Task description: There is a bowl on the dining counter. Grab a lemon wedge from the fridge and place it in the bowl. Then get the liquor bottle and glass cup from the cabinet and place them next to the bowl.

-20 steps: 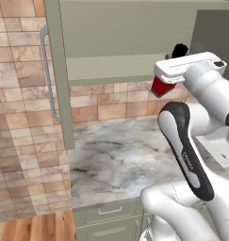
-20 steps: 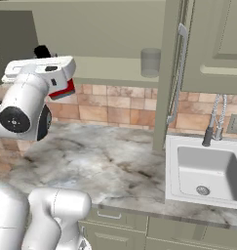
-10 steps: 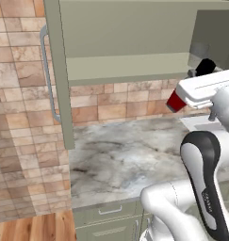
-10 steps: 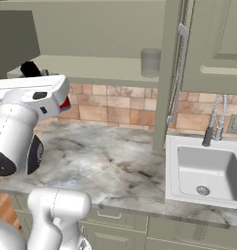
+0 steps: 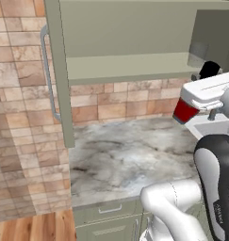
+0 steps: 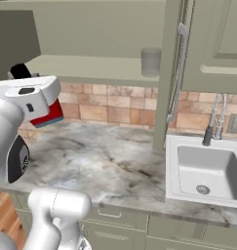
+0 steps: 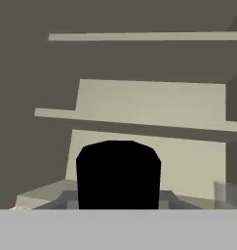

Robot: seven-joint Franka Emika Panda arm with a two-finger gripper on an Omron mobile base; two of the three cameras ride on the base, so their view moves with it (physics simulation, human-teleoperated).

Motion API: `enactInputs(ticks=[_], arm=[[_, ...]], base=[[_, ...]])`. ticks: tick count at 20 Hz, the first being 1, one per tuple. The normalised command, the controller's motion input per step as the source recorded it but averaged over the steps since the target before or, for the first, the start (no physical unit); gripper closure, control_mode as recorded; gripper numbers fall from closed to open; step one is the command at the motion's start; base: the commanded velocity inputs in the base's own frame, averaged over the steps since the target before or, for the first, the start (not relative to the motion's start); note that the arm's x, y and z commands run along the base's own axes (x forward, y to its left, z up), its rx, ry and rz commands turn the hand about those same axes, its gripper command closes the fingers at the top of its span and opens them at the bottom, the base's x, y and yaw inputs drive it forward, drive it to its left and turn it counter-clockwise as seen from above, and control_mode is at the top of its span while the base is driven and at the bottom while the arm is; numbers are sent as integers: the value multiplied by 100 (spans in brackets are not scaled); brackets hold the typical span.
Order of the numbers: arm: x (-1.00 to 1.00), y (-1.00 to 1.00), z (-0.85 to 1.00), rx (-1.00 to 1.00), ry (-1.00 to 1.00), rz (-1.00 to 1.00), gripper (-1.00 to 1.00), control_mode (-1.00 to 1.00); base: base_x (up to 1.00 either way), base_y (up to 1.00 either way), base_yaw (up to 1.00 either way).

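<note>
Your claw [image 5: 200, 89] is clamped on the liquor bottle [image 5: 185, 111], holding it in the air above the marble worktop [image 5: 130, 155], clear of the open cabinet [image 5: 125, 66]. You see the bottle's red lower part sticking out below the white hand in both base views, and its black cap [image 7: 118, 174] fills the bottom middle of your hand view, with pale cabinet shelves beyond it. From the right base view, the glass cup [image 6: 150, 62] stands upright on the cabinet's lower shelf, well apart from the bottle and just beside the open door's edge. Further right, a white sink [image 6: 203, 171] with its tap sits in the worktop.
</note>
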Motion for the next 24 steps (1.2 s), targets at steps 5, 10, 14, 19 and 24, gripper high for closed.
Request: enactInputs(ticks=[5, 10, 14, 19, 24], arm=[[0, 0, 0, 0, 0, 0, 100, 100], [0, 0, 0, 0, 0, 0, 100, 100], [0, 0, 0, 0, 0, 0, 100, 100], [0, 0, 0, 0, 0, 0, 100, 100], [0, 0, 0, 0, 0, 0, 100, 100]], base=[[-81, 10, 8], [-100, 18, 3], [-98, 36, -19], [-80, 56, -45], [-69, 44, -66]])
